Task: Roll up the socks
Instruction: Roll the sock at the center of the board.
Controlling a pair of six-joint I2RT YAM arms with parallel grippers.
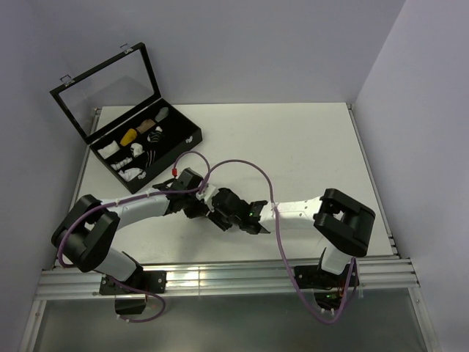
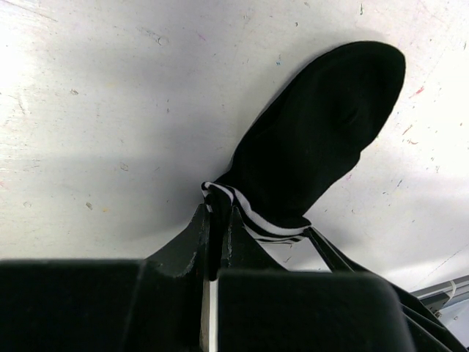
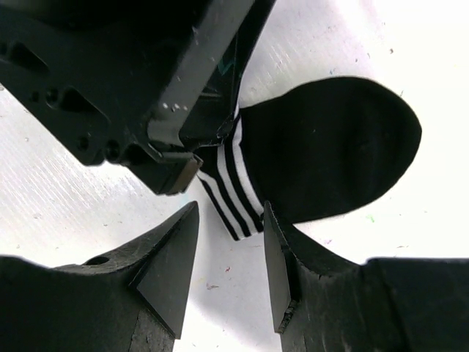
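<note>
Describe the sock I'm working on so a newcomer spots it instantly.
On the white table, look at the near middle. There the left gripper pinches a short black sock by its cuff; thin white stripes there set it apart from the pale bundles in the case.

Bright, even overhead light. Table glares white in wrist views; soft shadows; sock nearly featureless black.

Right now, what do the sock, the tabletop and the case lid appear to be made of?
Sock: soft knit fabric, matte black with white cuff stripes; it bunches where the left tool pinches it.
Tabletop: hard, smooth white board, probably laminate or painted; light scuffs and specks.
Case lid: clear pane, glass or acrylic, in a black frame; the wall shows through it.
</note>
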